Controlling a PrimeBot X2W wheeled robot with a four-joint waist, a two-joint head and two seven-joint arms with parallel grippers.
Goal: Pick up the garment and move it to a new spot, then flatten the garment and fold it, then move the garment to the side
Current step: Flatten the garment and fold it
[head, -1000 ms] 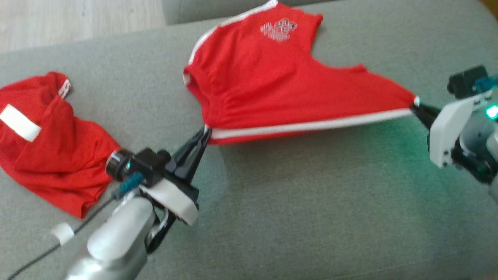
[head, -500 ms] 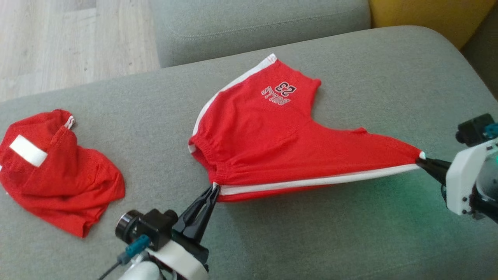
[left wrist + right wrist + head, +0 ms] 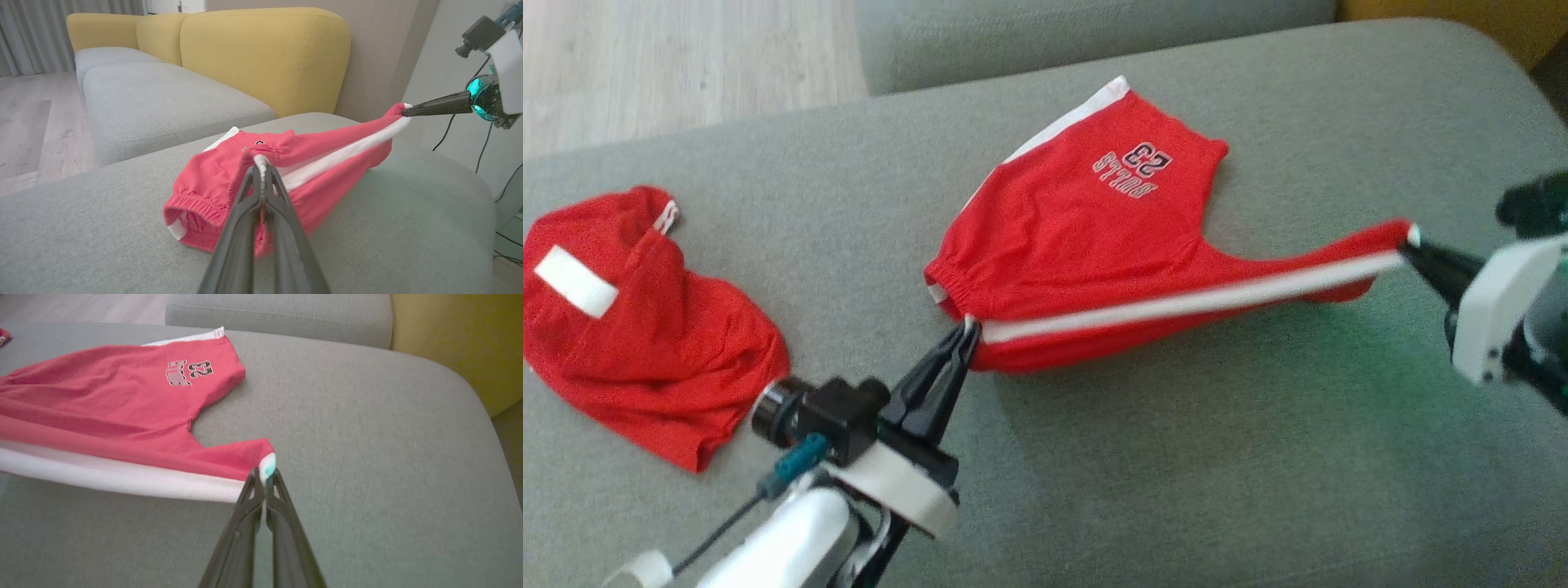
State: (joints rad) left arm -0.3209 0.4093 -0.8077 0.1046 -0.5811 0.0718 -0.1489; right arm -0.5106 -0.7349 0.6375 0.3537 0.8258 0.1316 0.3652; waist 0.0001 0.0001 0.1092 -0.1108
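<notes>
On the grey woven cushion (image 3: 1176,457) lie soft red shorts (image 3: 1078,237), printed 23, with a gathered elastic waistband and a white side stripe (image 3: 1176,304). The left gripper (image 3: 968,328) is pinched tight on the stripe's waistband end and the right gripper (image 3: 1409,243) on its hem end. This edge is stretched taut and raised while the far leg lies flat. A crumpled red garment (image 3: 645,343) with a white patch sits well apart on the left.

a corner of the red shorts (image 3: 122,400) is pinched between the closed fingers of the right gripper (image 3: 263,475). the white stripe (image 3: 122,479) is pulled taut toward the left above the grey cushion (image 3: 367,457). the leg with the "23" print (image 3: 190,372) is laid flat on the cushion. a yellow backrest (image 3: 461,343) is seen at the upper right.
</notes>
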